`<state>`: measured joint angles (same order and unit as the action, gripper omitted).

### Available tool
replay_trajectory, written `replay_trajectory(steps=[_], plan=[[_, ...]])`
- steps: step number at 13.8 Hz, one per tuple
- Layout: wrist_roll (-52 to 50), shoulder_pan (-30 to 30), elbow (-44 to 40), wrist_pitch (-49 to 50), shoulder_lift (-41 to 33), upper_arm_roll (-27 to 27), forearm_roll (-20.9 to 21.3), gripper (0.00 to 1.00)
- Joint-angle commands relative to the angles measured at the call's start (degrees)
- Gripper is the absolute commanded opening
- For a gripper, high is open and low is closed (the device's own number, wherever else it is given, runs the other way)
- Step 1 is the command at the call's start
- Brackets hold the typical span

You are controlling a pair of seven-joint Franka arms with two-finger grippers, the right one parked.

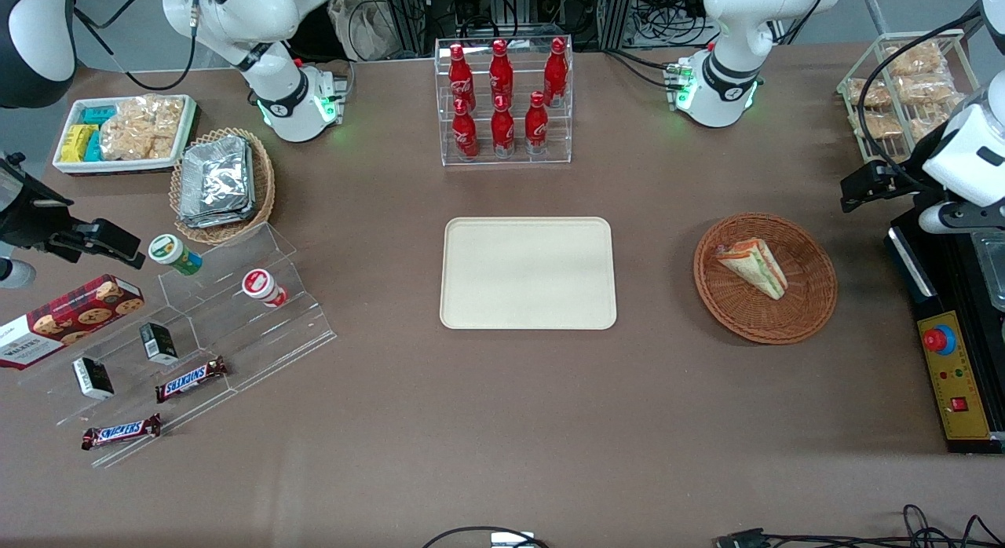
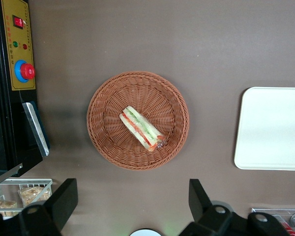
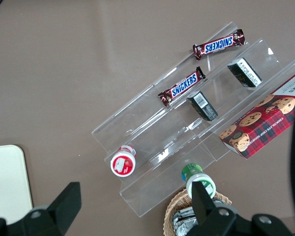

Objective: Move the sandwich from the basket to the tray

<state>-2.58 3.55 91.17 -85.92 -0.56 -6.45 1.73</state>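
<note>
In the front view, the sandwich [image 1: 754,265] lay tilted inside the basket [image 1: 809,312] at the right of the frame, with the tray [image 1: 528,273] bare at the centre and open brown table between the two. The working arm's gripper [image 1: 871,185] hung at the far right edge, above the table beside the basket and well clear of it.

In the left wrist view, the gripper [image 2: 130,201] looked down with its fingers [image 2: 64,196] spread wide and holding nothing; the sandwich [image 2: 142,129] lay diagonally in the basket [image 2: 103,142], the tray [image 2: 270,129] off to one side.

The clear wrap looked slippery, so a shallow pinch could let the wedge slide out, and a low approach could catch the wicker rim. The black control box [image 2: 10,98] stood near the basket, limiting room there; the path toward the tray looked open.
</note>
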Motion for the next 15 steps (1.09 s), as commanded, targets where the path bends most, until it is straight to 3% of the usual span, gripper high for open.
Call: replay_trajectory(steps=[1, 7, 15], plan=[[0.38, -0.21, -1.17, 0.23, 0.39, 0.30, -0.23, 1.00], [-0.67, -0.21, 1.45, -0.90, 1.18, 0.39, 0.91, 1.00], [-11.38, 1.11, 22.79, -17.76, -5.49, 0.48, 0.82, 1.00]])
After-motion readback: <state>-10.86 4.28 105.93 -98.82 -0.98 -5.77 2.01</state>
